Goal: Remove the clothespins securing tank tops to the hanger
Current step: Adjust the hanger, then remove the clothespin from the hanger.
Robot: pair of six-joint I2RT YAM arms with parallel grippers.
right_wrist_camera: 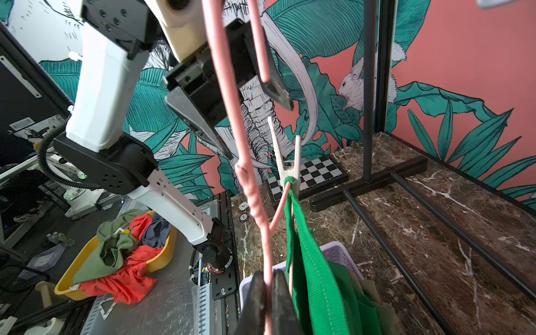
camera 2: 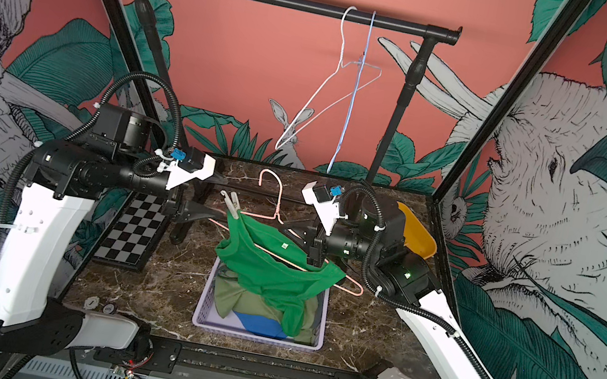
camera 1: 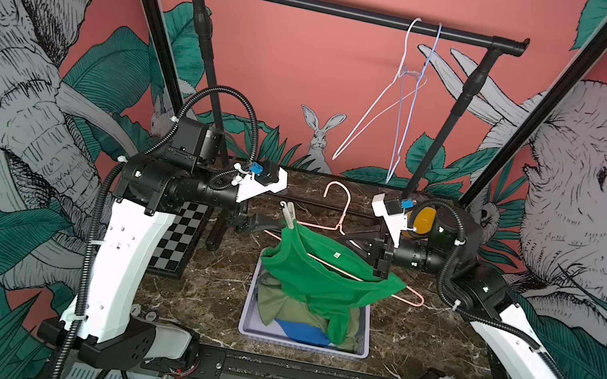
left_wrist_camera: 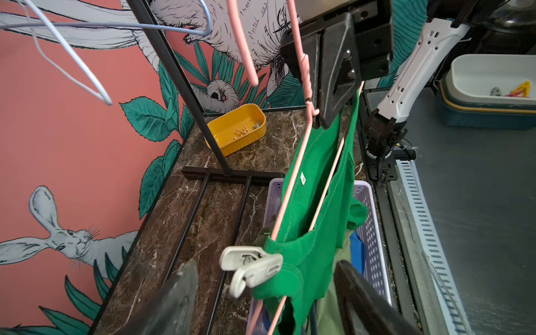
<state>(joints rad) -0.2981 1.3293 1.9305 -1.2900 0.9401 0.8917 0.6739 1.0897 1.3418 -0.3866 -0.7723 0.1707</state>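
Step in hand: freeing the one pin I can see on the hanger. My left side lines up for the pinch and my right side holds the work.

Right gripper (right_wrist_camera: 266,301): my jaws are pressed together on the pink wire of the hanger (camera 1: 411,298), carrying it tilted in the air over the middle of the bench (camera 1: 208,287).

Left gripper (camera 1: 265,228): my jaws stand wide apart and hold nothing, just beside the hanger's end on my left side.

Clothespin (left_wrist_camera: 252,266): a single white pin bites the strap and the wire together at that end, its handles spread in a V away from the cloth. From my left wrist it seems to lie between my fingers, though I cannot tell if it is level with them or a little beyond.

Bright green tank top (camera 1: 324,274): draped on the hanger, its lower part trailing into the lilac basket (camera 1: 302,344) by the middle of the bench's front edge.

Olive top (camera 1: 273,303) and blue top (camera 1: 302,331): loose in the basket, off any hanger.

Yellow tray (left_wrist_camera: 235,127): at the far right corner of the bench, with a few small pieces in it. I judge the pin belongs there.

Progress: late, by my reckoning, with one pin and one top left.

Next move calls for: bringing my left jaws around both handles, squeezing until the pin's mouth opens, then drawing it off the strap while my right grip stays firm so the wire does not swing.
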